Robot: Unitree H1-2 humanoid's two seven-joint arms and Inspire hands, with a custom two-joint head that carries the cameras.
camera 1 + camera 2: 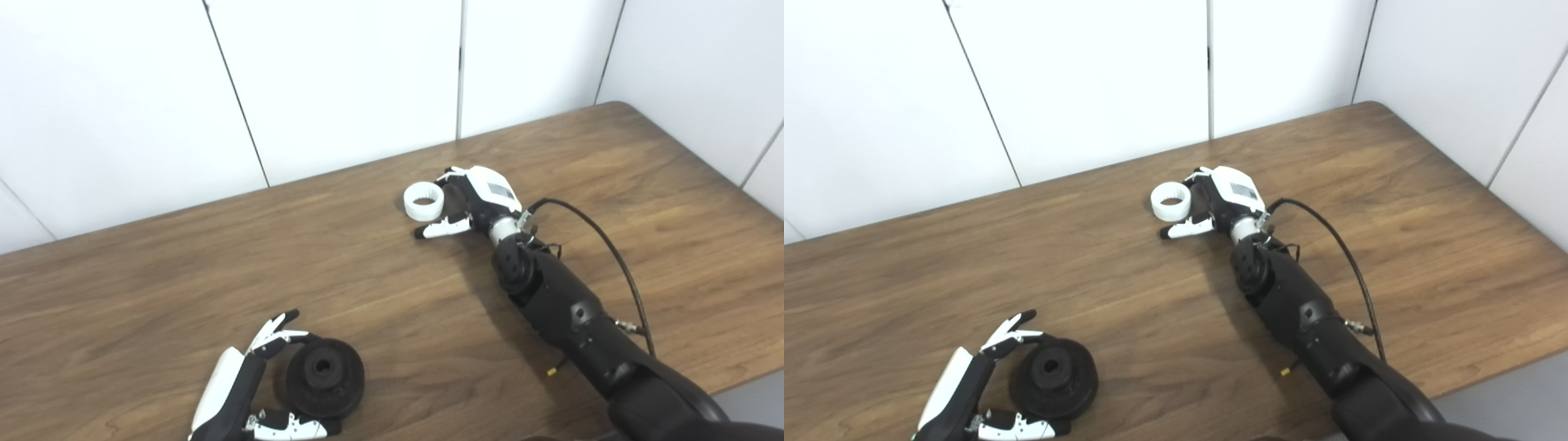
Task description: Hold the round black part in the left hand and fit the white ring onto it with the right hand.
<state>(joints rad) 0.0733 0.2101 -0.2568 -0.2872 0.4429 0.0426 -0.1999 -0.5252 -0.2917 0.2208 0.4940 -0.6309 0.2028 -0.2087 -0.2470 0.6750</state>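
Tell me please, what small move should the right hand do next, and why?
Probably close the right hand around the white ring. The ring sits on the table just left of the open fingers, not yet gripped, far from the black part.

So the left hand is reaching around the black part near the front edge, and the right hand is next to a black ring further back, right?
Not quite: the ring beside the right hand is white, as the left eye view shows. The rest holds.

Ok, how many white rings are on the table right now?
1. The white ring lies on the table far from the black part, right beside the right hand. No others visible.
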